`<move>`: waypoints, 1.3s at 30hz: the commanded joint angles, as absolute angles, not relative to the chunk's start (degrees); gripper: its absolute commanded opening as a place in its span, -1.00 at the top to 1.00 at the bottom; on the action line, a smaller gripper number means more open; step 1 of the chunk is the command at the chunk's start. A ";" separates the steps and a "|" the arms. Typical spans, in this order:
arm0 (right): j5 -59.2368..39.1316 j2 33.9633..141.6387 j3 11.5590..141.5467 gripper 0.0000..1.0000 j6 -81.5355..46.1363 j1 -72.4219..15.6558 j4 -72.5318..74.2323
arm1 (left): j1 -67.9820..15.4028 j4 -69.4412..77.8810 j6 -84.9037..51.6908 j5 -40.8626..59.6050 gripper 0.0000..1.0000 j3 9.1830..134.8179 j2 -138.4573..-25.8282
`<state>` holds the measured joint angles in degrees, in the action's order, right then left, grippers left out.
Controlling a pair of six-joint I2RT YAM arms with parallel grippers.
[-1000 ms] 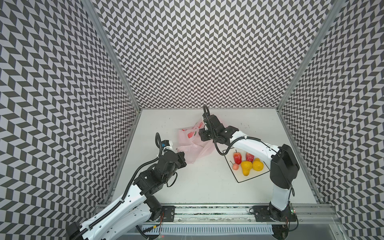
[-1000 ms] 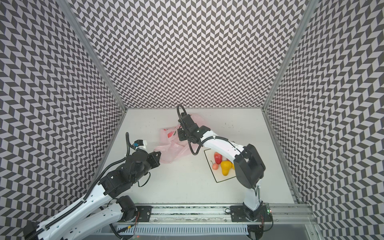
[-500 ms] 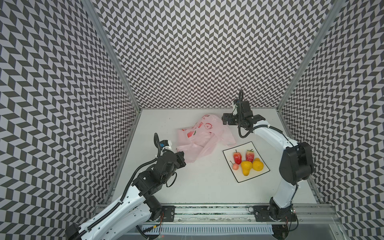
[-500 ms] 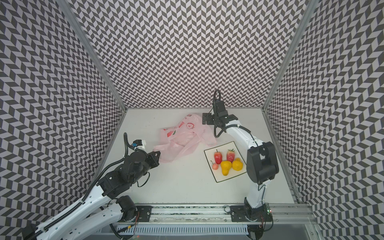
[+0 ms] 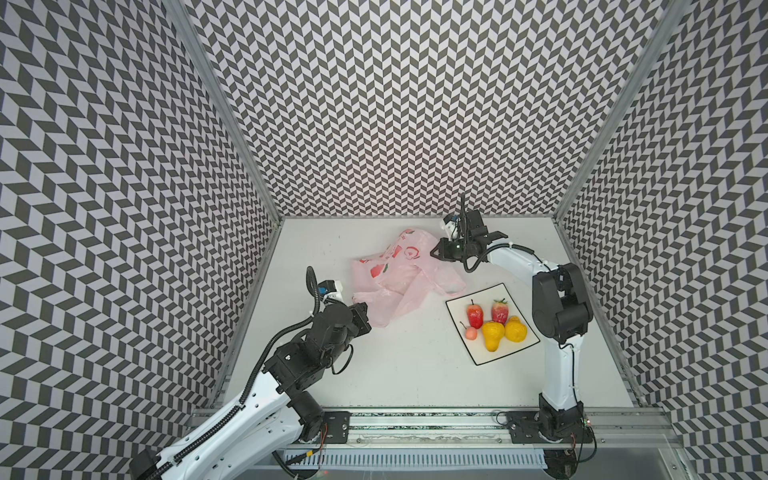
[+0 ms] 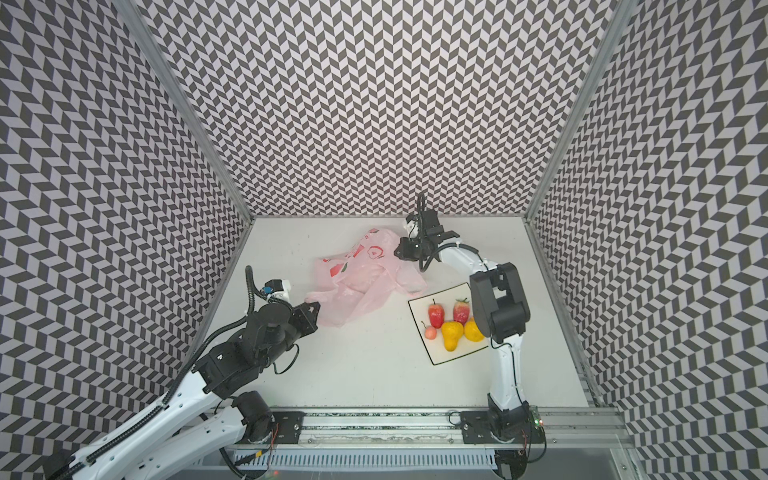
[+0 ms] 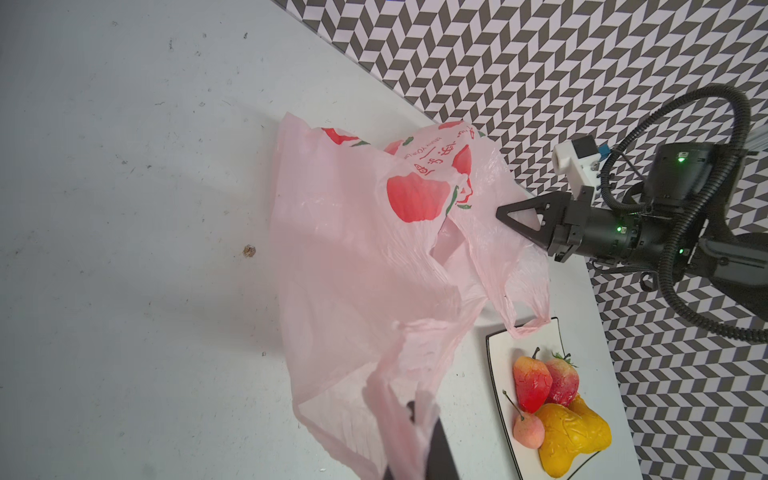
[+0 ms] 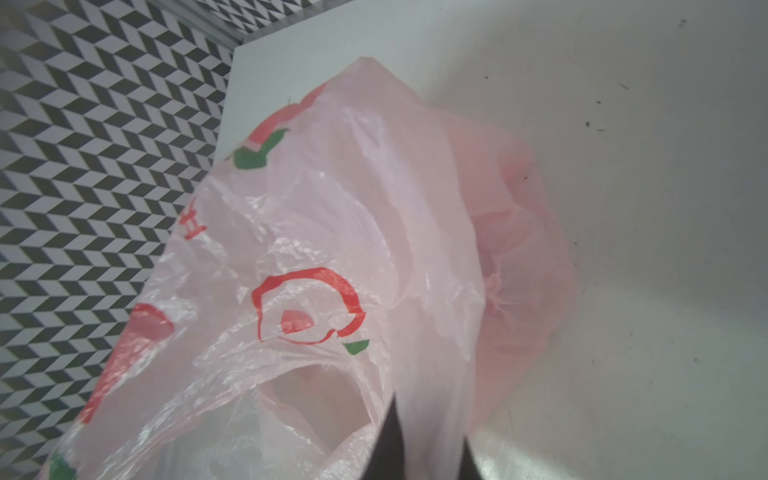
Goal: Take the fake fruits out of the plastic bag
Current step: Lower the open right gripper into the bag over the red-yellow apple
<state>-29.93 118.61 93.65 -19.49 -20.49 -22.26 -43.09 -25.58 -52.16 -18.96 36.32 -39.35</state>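
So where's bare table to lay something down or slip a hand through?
Widest bare table is the front strip, between bag and plate and the front rail. A smaller patch lies behind the bag, toward the back-left corner. Crowded: the middle, where left gripper and right gripper each pinch the bag, and the plate, packed with fruit.

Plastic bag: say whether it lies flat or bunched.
Bunched: plastic bag crumpled between left end effector and right end effector, both shut on it.

Robot lab cell: chevron-patterned walls [image 5: 395, 104], white tabletop [image 5: 415, 374], aluminium base rail [image 5: 424, 422] (arms [image 5: 559, 374] mounted there)
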 commanded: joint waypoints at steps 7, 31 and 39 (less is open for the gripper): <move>-35.58 109.15 102.10 1.00 -17.10 -25.71 -24.57 | -42.37 -24.52 -52.88 -19.60 1.00 36.25 -39.98; -9.69 99.90 88.83 -0.43 -12.36 -22.50 -24.18 | -42.38 -25.93 -54.76 -19.07 1.00 37.10 -40.12; -5.54 85.94 73.16 -0.31 6.58 -30.36 -8.67 | -42.36 -26.12 -55.10 -19.41 1.00 37.13 -40.17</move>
<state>-6.22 88.62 77.41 -4.34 -25.15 -16.71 -42.70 -25.54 -54.15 -18.72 36.32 -40.36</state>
